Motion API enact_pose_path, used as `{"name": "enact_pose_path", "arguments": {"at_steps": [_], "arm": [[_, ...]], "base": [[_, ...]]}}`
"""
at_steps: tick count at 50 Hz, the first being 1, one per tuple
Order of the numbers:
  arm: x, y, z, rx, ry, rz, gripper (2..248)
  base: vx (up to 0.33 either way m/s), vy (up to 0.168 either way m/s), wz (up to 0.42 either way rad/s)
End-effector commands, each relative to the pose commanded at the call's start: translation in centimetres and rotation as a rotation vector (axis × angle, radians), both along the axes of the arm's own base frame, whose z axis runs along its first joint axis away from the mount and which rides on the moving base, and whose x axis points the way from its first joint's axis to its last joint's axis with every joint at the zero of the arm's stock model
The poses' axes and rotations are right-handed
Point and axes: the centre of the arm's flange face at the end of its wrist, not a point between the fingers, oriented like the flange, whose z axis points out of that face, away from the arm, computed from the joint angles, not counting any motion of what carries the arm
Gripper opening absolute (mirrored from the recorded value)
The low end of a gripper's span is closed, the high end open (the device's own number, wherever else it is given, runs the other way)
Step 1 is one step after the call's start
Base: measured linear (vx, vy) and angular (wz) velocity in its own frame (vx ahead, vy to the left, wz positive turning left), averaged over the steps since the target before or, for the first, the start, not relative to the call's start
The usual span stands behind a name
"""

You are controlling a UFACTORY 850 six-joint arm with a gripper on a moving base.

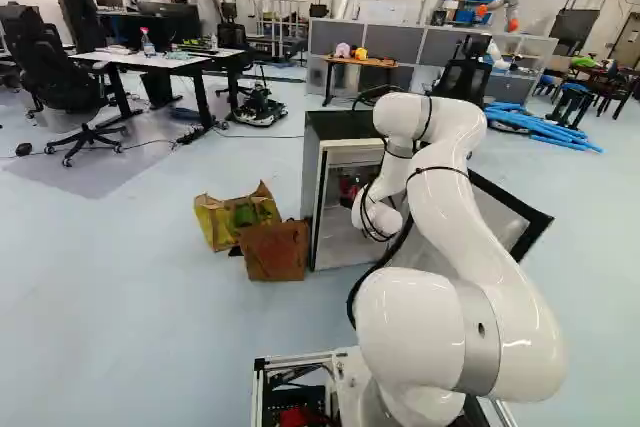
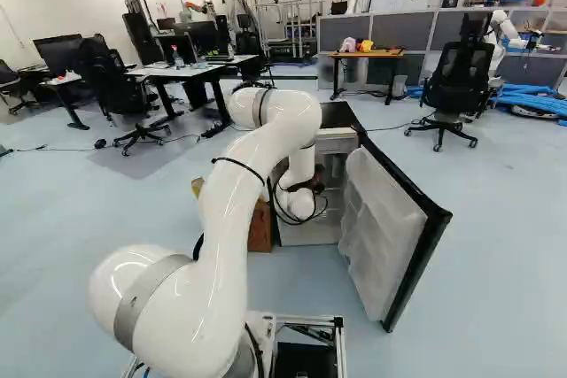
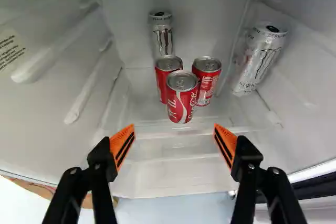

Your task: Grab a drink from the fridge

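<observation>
The gripper (image 2: 314,183) is at the open front of the small fridge (image 1: 345,125), mostly hidden by the arm's wrist in the right base view. Seen from the wrist, the gripper (image 3: 174,127) stands open with nothing between its fingers. Ahead of it on the fridge floor stand three red cans: the nearest (image 3: 181,100) is roughly centred between the fingertips, with another red can (image 3: 162,86) and a third red can (image 3: 208,77) close behind. One white tall can (image 3: 163,38) is behind them; a second white can (image 3: 258,61) stands by the side wall.
The fridge door (image 2: 385,227) is swung open on the arm's right. A brown box (image 1: 274,251) and a yellow bag (image 1: 222,222) lie on the floor left of the fridge. Farther back are desks, office chairs, a wooden table (image 2: 368,54) and another robot (image 2: 503,33).
</observation>
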Motion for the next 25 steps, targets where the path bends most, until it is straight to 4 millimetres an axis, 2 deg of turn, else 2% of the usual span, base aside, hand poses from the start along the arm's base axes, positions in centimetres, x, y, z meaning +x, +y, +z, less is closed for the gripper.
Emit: {"name": "enact_pose_path", "arguments": {"at_steps": [2,3,23,25], "arm": [[0.00,0.00,0.00,0.000,0.000,0.000,211],[0.00,0.00,0.00,0.000,0.000,0.000,199],[0.00,0.00,0.00,0.000,0.000,0.000,200],[0.00,0.00,0.00,0.000,0.000,0.000,194]], "base": [[0.000,0.000,0.000],[0.000,0.000,0.000],[0.000,0.000,0.000],[0.000,0.000,0.000]]}}
